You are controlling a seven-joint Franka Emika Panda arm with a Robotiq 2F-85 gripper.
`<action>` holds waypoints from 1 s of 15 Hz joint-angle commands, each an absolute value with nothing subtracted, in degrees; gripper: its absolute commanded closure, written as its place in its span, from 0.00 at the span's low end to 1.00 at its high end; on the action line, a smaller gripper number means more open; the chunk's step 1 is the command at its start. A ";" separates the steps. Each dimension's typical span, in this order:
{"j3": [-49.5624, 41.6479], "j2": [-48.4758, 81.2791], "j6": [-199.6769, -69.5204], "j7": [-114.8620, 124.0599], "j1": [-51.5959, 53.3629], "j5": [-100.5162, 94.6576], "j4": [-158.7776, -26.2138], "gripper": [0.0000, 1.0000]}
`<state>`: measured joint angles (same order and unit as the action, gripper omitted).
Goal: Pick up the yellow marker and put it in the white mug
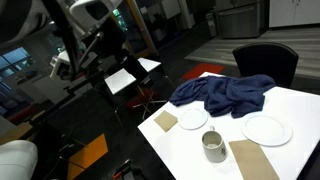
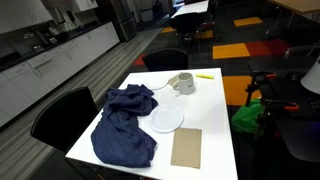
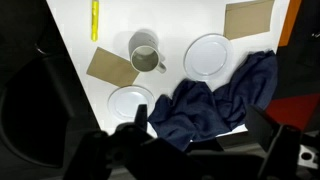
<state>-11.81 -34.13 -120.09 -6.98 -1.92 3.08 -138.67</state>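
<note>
The yellow marker (image 3: 95, 20): where is it to be found at this moment?

It is seen lying flat on the tabletop (image 3: 75, 45), close to one edge. It is near the white mug (image 3: 145, 52) but is not touching it, and a bare strip of tabletop is left between the two.

Is anything held in the pincer?

Nothing is held. In the wrist view the pincer (image 3: 198, 125) is seen only as dark shapes along the lower edge. Its jaws appear to be spread wide, with nothing but the blue cloth (image 3: 215, 100) showing in the gap. It is carried high over the tabletop, on the cloth's side, and is kept well apart from the marker.

How much of the task can be counted as done?

None of it, so far as can be judged. The marker is untouched. The mug is stood upright with its mouth open, and nothing yellow is seen inside it.

What is left, then?

Every step is left. The pincer must be brought across over the marker, lowered and closed on it. The marker must then be lifted, carried the short way to the mug and let go above the mouth. Since the marker is thin and lies flat, a low and well-centred grip is likely to be needed.
</note>
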 commanded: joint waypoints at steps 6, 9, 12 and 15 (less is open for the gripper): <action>-10.89 -33.96 -119.95 -7.55 -3.06 3.79 -138.56 0.00; -10.34 -33.60 -120.58 -6.78 -3.05 3.66 -138.71 0.00; -8.54 -31.48 -122.68 -3.81 -3.36 3.19 -138.58 0.00; -6.74 -26.88 -125.17 0.20 -3.70 2.91 -137.29 0.00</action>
